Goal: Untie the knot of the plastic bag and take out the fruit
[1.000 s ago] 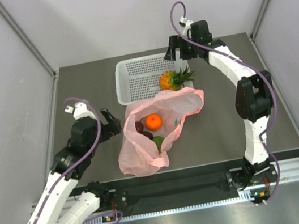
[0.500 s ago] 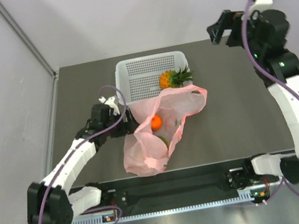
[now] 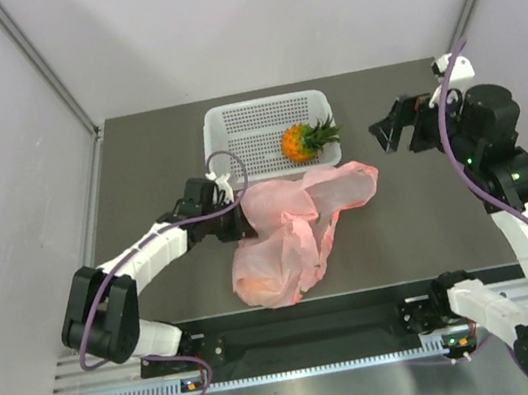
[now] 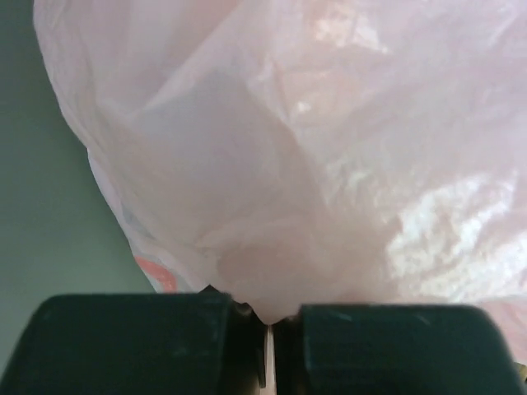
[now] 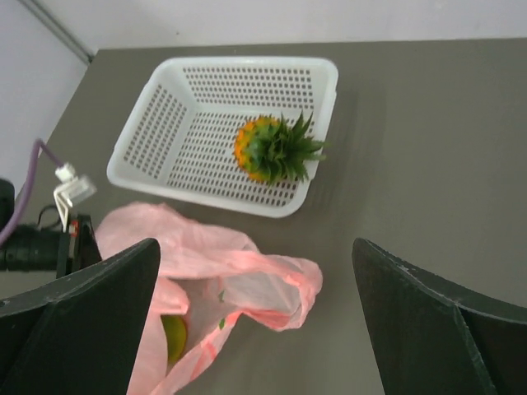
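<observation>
Left gripper [image 3: 240,224] has swung in and clamped the plastic bag [image 3: 296,238] at its 9 o'clock edge; the bag lies 6 o'clock of the basket [image 3: 222,128], long axis 7 to 1 o'clock. Right gripper [image 3: 387,133] gapes at 3 o'clock.

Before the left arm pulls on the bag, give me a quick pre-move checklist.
1. Left gripper shut on the plastic bag: ok, film is pinched between its jaws.
2. Right gripper open, holding nothing, clear of the bag: ok.
3. Pineapple in the basket, out of the bag: ok.
4. Bag mouth open: ok, the right wrist view looks in at a yellow-green fruit.
5. Other fruit left inside: cannot tell, the film hides them.
</observation>
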